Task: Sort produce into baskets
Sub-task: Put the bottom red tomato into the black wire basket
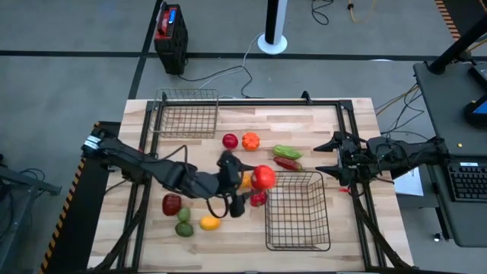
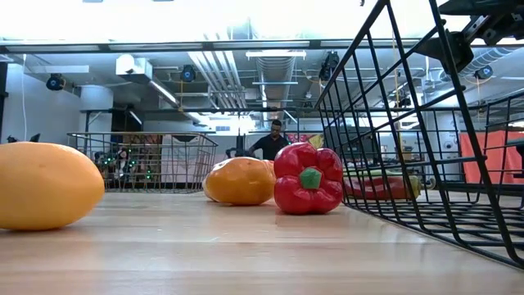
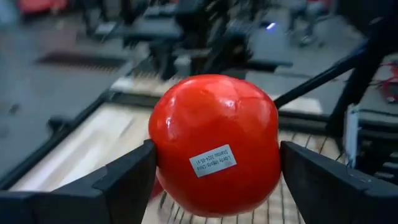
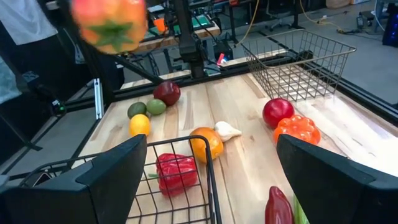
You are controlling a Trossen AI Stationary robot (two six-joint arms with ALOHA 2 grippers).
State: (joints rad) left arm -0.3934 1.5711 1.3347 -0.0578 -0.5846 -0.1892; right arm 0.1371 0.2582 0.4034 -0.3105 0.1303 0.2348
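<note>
1. The wooden table carries everything; the left arm reaches across it from the left edge, the right arm waits at the right edge
2. The larger wire basket lies just beyond and beneath the left gripper's fingertips, its near rim beside the held fruit; nothing shows inside it from above
3. The smaller wire basket sits at the far left corner, well apart from both grippers
4. The left gripper hangs over the edge of the larger basket with its jaws spread wide around a red tomato, which fills the gap and bears a small white sticker
5. The right gripper hovers at the right side of the larger basket, jaws wide apart with nothing between them
6. Under and beside the left gripper lie a red bell pepper, an orange and a white garlic
7. Behind the left gripper, towards its arm, sit a dark red apple, two green fruits and a lemon
8. Beyond the left gripper, towards the back of the table, lie a red fruit and an orange pumpkin-shaped piece; between the two grippers lie a green vegetable and a red chili
</note>
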